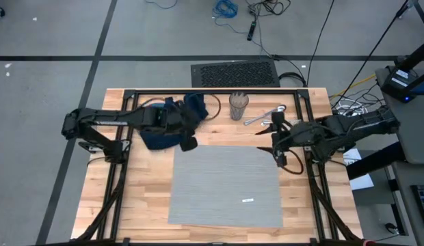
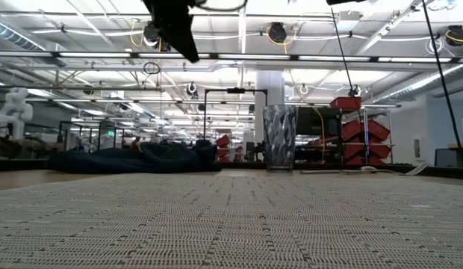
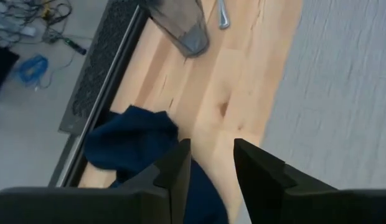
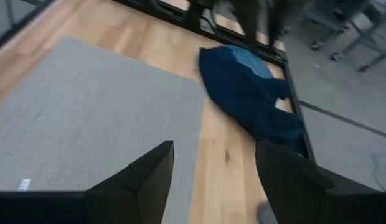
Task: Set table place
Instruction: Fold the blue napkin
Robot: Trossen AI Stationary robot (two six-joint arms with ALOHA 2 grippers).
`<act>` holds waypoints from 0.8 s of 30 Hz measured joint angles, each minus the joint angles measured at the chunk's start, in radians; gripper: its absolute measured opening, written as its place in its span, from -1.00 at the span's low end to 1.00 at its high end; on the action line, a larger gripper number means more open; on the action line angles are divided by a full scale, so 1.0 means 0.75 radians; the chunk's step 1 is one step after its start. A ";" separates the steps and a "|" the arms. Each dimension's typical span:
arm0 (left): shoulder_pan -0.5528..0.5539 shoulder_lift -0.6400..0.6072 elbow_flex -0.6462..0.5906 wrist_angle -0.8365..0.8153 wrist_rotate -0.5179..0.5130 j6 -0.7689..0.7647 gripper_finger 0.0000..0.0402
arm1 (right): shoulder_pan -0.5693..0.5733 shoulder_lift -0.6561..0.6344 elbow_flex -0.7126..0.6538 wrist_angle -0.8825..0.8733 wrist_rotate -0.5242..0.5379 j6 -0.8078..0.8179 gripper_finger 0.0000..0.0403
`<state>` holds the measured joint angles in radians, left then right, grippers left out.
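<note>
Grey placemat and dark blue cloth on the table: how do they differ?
The flat grey rectangular fabric placemat lies spread smooth; the dark blue cloth napkin sits crumpled in a heap. The placemat is much larger. The placemat is mid-table, the napkin near the far edge. Both are fabric on the wooden table.

Navy napkin (image 1: 172,121) partly hidden under left arm (plate beneath barely shows)
</note>
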<state>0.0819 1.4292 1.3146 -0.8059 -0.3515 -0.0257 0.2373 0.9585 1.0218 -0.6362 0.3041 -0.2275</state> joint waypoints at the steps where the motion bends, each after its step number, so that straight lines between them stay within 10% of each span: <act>1: 0.040 0.000 -0.028 0.041 0.032 0.034 -0.45 | -0.016 0.011 0.000 0.008 -0.029 -0.009 0.04; 24: 0.964 -0.010 -0.413 0.351 0.450 0.144 -0.45 | -0.108 0.147 -0.001 -0.044 -0.207 0.005 0.02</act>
<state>0.8051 1.4220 1.0050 -0.5427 -0.0141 0.0827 0.1562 1.0691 1.0210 -0.6693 0.1489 -0.2236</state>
